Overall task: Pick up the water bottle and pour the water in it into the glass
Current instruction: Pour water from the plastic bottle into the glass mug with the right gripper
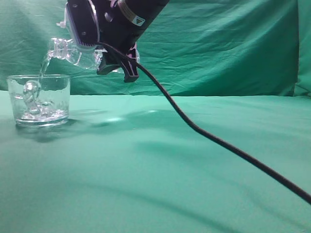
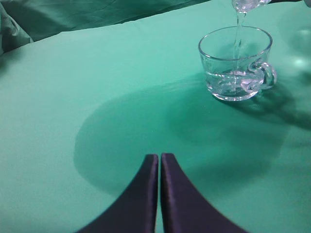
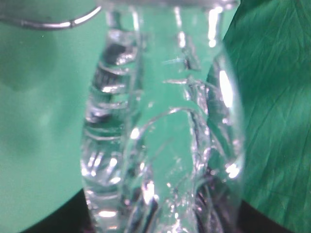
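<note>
The right gripper is clamped on the water bottle, which it carries tipped nearly level, high at the far left of the scene, mouth pointing left and slightly down. A thin stream of water falls from the mouth into the glass, which stands upright on the green cloth directly beneath. The glass already holds a shallow pool at its base; its loop handle faces the exterior camera. In the right wrist view the bottle's ribbed clear body fills the frame at close range; the fingers themselves are largely hidden behind it, so the exact grip points cannot be confirmed. A black cable trails from the right arm down to the right. The left gripper hovers well above bare cloth, jaws pressed together and empty, well apart from the glass, which sits far right of it.
</note>
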